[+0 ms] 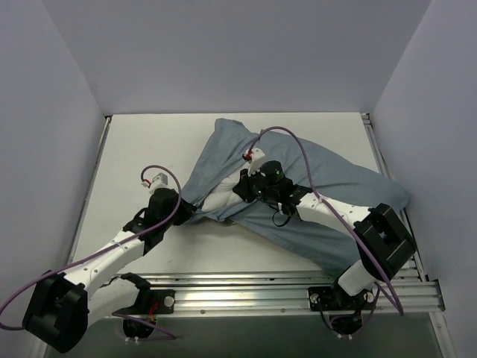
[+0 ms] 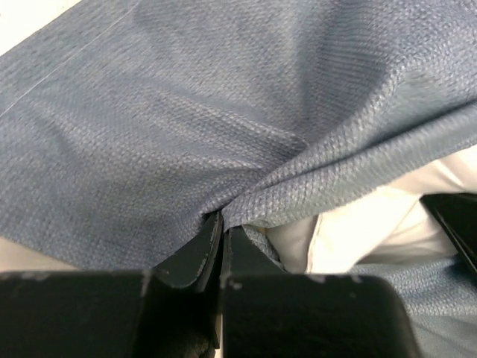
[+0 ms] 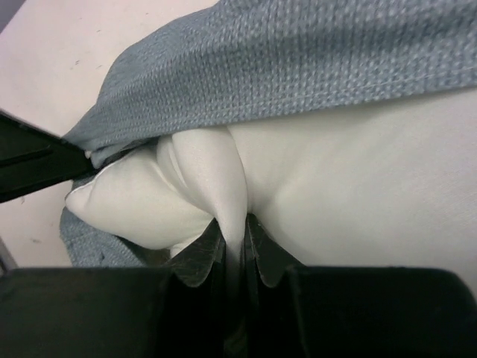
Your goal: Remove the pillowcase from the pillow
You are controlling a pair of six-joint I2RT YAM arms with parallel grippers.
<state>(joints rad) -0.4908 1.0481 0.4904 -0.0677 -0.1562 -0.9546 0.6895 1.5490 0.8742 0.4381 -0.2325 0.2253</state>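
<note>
The slate-blue pillowcase (image 1: 313, 186) lies across the middle and right of the table, plain side up. A corner of the white pillow (image 1: 218, 198) pokes out of its open left end. My left gripper (image 1: 183, 212) is shut on the pillowcase's edge (image 2: 246, 179) beside that opening; a fold of blue cloth runs down between its fingers (image 2: 200, 253). My right gripper (image 1: 240, 188) is shut on a pinched fold of the pillow (image 3: 223, 179), white fabric drawn down between its fingers (image 3: 268, 250). The blue cloth (image 3: 298, 67) covers the rest of the pillow above.
White walls enclose the table on three sides. An aluminium rail (image 1: 283, 287) runs along the near edge by the arm bases. Bare white tabletop (image 1: 134, 156) lies left of the pillowcase. Purple cables (image 1: 298, 149) loop above both arms.
</note>
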